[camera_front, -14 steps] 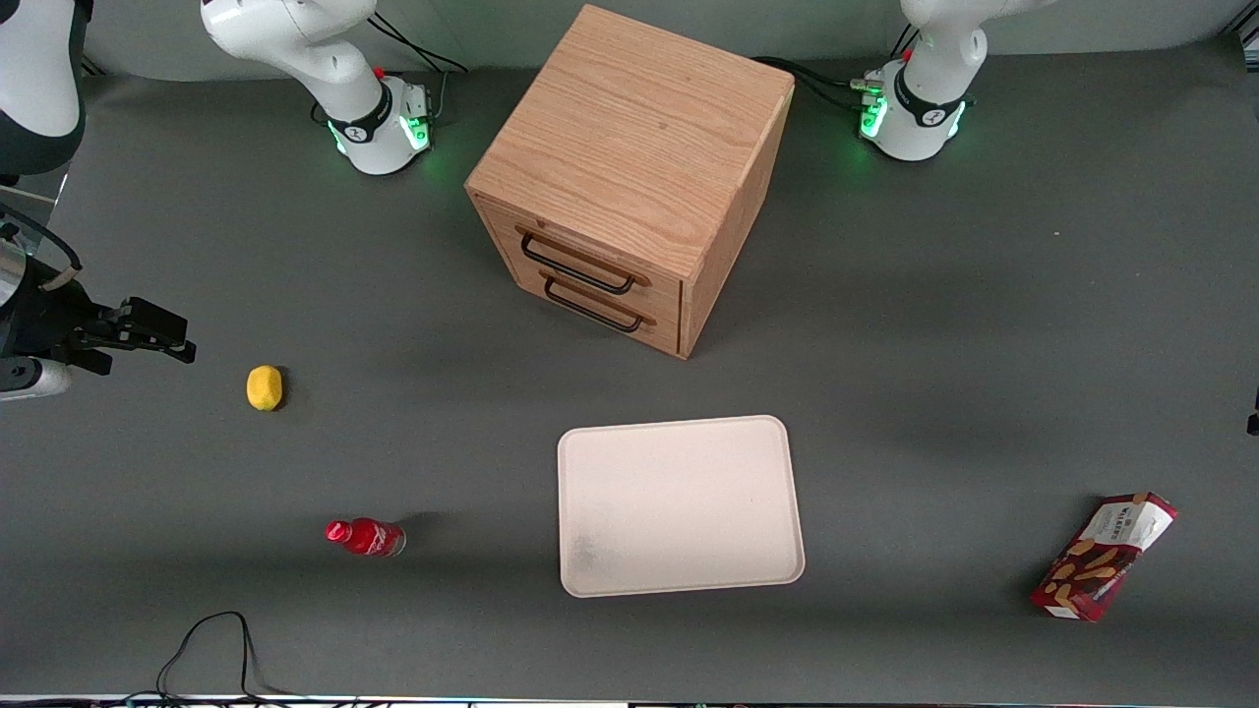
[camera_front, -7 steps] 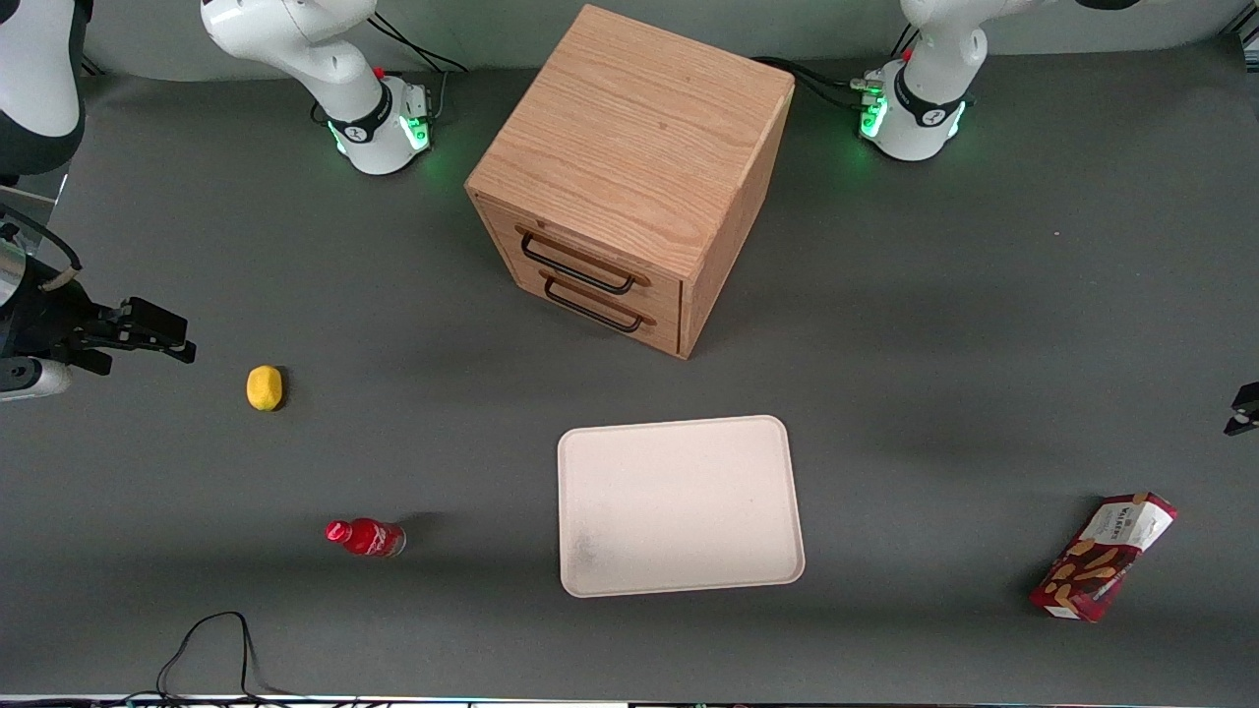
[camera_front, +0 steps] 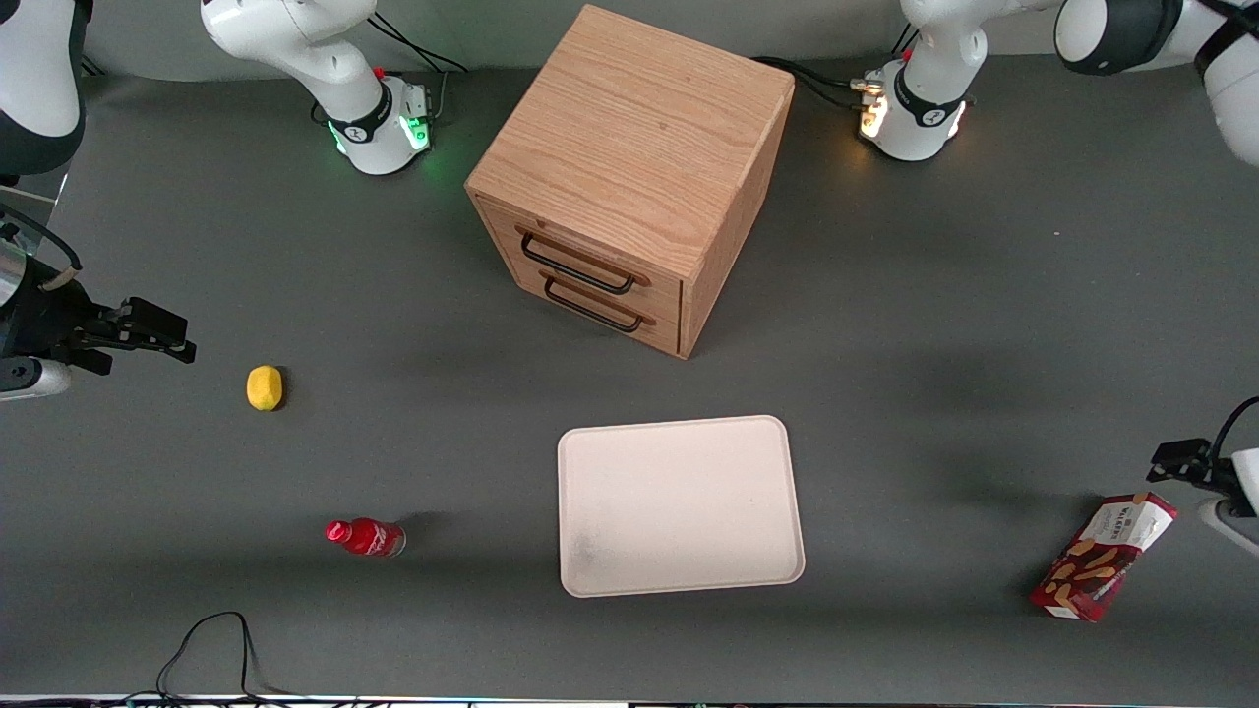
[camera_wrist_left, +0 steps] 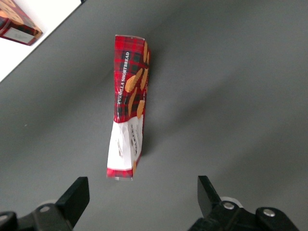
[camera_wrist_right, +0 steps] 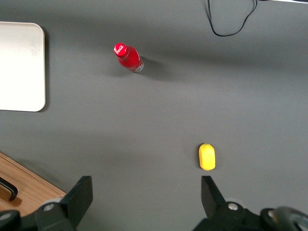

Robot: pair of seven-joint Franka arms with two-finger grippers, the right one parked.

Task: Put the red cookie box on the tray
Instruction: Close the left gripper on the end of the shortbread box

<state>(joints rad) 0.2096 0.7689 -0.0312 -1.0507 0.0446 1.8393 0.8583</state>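
The red cookie box (camera_front: 1104, 557) lies on the dark table toward the working arm's end, near the front camera, with its white panel end pointing away from the camera. In the left wrist view the box (camera_wrist_left: 129, 103) rests on a long narrow side. My left gripper (camera_front: 1180, 460) hovers above the table just beside the box's white end, open and empty; in its wrist view (camera_wrist_left: 142, 195) the fingers are spread wide with the white end between and ahead of them. The pale cream tray (camera_front: 679, 506) lies mid-table, bare, well away from the box; it also shows in the right wrist view (camera_wrist_right: 21, 67).
A wooden two-drawer cabinet (camera_front: 629, 177) stands farther from the camera than the tray. A small red bottle (camera_front: 366, 537) and a yellow lemon (camera_front: 264, 387) lie toward the parked arm's end. A black cable (camera_front: 211, 649) loops at the front edge.
My left gripper has come into the front view from the working arm's end and moved nearer the camera, down beside the box's white end. The box and tray have not moved.
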